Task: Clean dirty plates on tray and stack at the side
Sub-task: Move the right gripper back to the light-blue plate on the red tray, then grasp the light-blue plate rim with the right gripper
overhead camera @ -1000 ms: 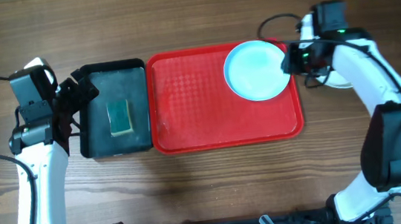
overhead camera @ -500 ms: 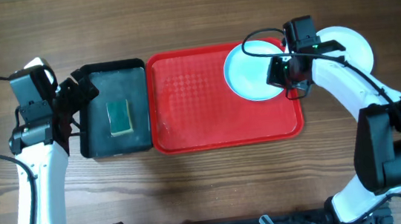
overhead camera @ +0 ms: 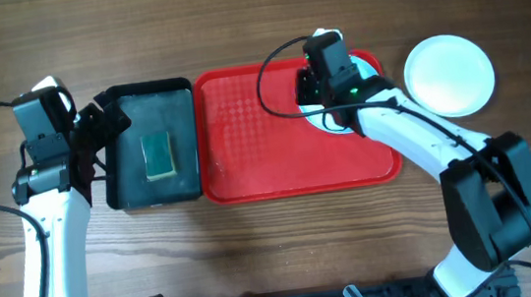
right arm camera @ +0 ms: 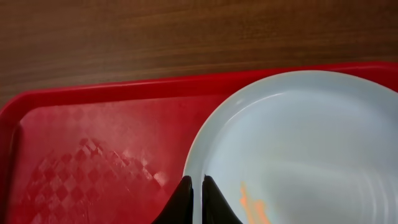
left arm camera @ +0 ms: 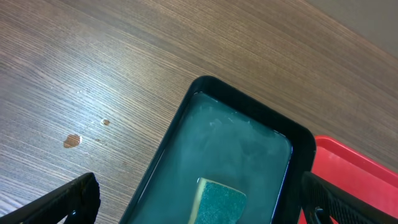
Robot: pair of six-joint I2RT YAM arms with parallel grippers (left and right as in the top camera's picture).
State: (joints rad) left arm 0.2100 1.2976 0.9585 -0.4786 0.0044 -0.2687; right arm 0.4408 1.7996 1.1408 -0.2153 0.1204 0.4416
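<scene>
A pale aqua plate [right arm camera: 298, 143] lies flat in the far right corner of the red tray [overhead camera: 265, 139]; being round, it has no long axis; an orange smear [right arm camera: 252, 204] marks its floor. The right gripper [right arm camera: 198, 198] has its fingers drawn almost together at the plate's left rim; I cannot tell whether they pinch it. The left gripper [left arm camera: 199, 186], fingers spread wide, hangs over the black basin [left arm camera: 249, 112].

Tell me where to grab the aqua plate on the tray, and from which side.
Probably best to grip the aqua plate by its thin rim, on the edge facing the bare middle of the tray. It lies flat, and its far edge crowds the tray's raised wall.
</scene>
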